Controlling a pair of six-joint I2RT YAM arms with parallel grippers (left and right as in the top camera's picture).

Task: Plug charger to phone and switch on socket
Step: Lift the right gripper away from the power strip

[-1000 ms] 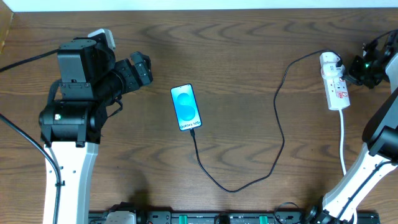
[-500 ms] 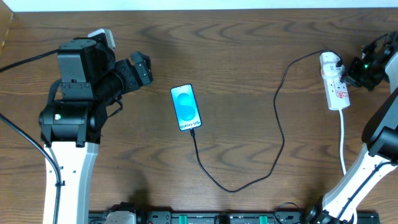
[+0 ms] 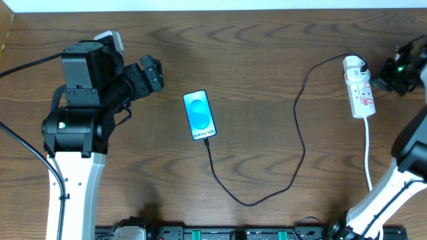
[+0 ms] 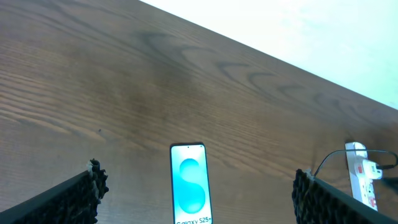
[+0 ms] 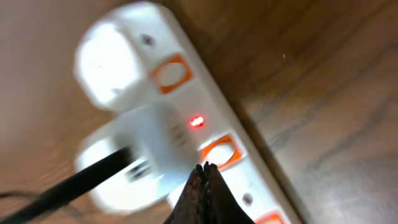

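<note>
i am seeing my right gripper (image 3: 399, 69), fingers pinched together on nothing, backing off the socket (image 3: 360, 93) at far right, its red light (image 5: 196, 121) glowing, while the charger (image 3: 301, 143) is sitting plugged into the phone (image 3: 200, 115) at centre and my left gripper (image 3: 150, 73) is hanging wide and empty, so the task is looking finished.

I can read one text only: black "Galaxy S25+" at the bottom of the phone (image 4: 188, 182) screen, ahead between my left jaws. The red markings on the socket (image 3: 361, 93) are too small to read.
</note>
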